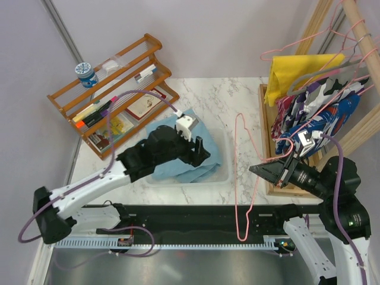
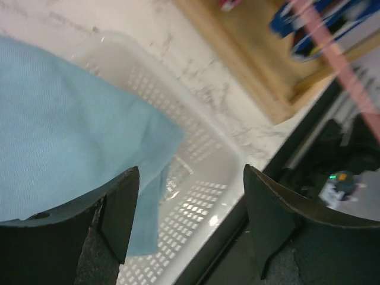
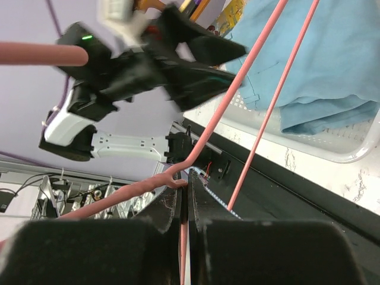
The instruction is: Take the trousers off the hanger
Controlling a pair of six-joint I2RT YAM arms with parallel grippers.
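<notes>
Step in hand: the left jaws are on their way to the hanger held by the right jaws. The trousers (image 1: 181, 171) are seen bunched inside the tray (image 1: 225, 176), with no wire through them. The hanger (image 2: 344, 74) is seen bare, nothing draped on it. The left jaws have yet to take hold of the hanger.

Right jaws: shut tight on the hanger wire at a bend of the frame, no gap visible in the right wrist view. The hanger is held in the air just right of the tray. Its long axis runs from level with the tray's far edge to well past the tray's near edge.

Left jaws: wide open, nothing gripped. They are held over the tray's right half, well above the trousers. In the left wrist view a cloth edge is seen beside the left finger and bare tray floor is seen between the jaws. There is no contact with the cloth.

Trousers vs right jaws: apart, with the tray's right wall between them.

Next move, as judged: the left jaws are to be moved to the hanger's near end. The hanger is to be held in place for the left jaws to grip. Risk: the wire could be caught on the tray rim.
</notes>
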